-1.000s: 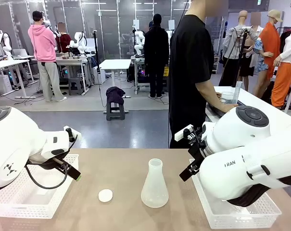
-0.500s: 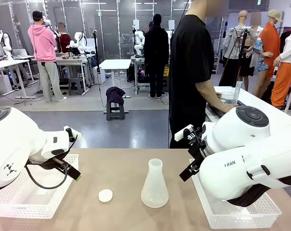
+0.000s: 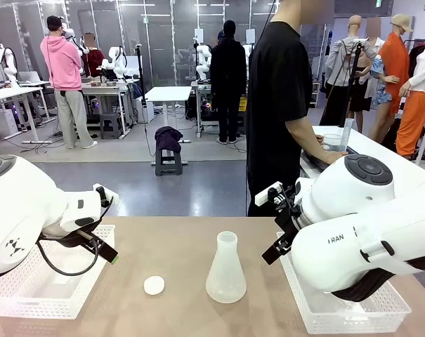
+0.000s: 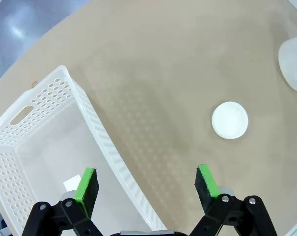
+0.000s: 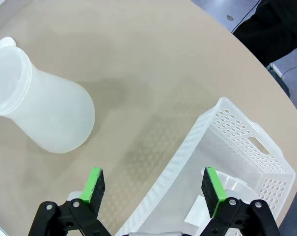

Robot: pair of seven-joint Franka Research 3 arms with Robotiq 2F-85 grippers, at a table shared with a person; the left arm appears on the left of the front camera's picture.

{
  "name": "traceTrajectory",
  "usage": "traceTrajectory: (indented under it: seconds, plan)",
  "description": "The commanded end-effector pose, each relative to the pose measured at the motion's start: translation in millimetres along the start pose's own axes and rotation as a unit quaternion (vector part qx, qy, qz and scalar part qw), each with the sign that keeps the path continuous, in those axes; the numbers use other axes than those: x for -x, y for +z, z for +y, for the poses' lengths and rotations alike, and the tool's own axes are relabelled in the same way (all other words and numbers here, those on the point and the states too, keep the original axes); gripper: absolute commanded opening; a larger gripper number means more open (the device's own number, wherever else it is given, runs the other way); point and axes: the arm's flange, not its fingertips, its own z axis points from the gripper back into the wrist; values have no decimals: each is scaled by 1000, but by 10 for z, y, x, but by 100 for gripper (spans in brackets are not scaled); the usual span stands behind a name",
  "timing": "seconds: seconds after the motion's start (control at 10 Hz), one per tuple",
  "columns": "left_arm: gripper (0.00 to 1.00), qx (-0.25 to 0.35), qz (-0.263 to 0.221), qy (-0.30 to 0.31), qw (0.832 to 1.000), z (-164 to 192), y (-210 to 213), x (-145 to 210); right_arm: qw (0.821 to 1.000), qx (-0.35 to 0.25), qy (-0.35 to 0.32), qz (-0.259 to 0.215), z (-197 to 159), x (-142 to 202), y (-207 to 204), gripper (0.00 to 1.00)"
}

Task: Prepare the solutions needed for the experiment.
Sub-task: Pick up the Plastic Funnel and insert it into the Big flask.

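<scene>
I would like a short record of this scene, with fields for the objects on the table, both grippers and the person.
flask: frosted, conical, upright, centre of table, unstoppered; contents cannot be told
stopper: white, round, lying left of flask, apart from it
baskets: left basket and right basket, white, perforated
left gripper: open, empty, above left basket's edge
right gripper: open, empty, above right basket's edge
person: standing at far side, turned sideways
</scene>
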Motion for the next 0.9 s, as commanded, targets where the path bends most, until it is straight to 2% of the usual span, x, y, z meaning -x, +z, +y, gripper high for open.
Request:
traceTrajectory:
  seconds: [0.0,0.1,0.2,0.3,0.4,0.5,0.6,0.8]
  plan:
    - [100,0,0,0,1000,1,0,0,1000,0,-1,0,-1,0,0,100]
    - [100,0,0,0,1000,0,0,0,1000,0,0,0,0,0,0,100]
    - [100,37,-6,27,999,66,166,33,999,-14,-22,-30,-7,36,181,100]
    - [100,9,-14,54,998,177,349,85,997,-26,-48,-51,-30,76,407,100]
    - [100,33,-27,73,996,245,551,121,995,-33,-78,-43,-56,111,639,100]
    - [100,88,-45,102,990,288,782,139,990,-66,-109,-60,-82,124,854,100]
    - [100,115,-54,141,982,377,1037,159,984,-89,-139,-71,-139,139,1083,100]
    - [100,233,-76,205,947,603,1456,212,967,-142,-197,-78,-266,145,1450,100]
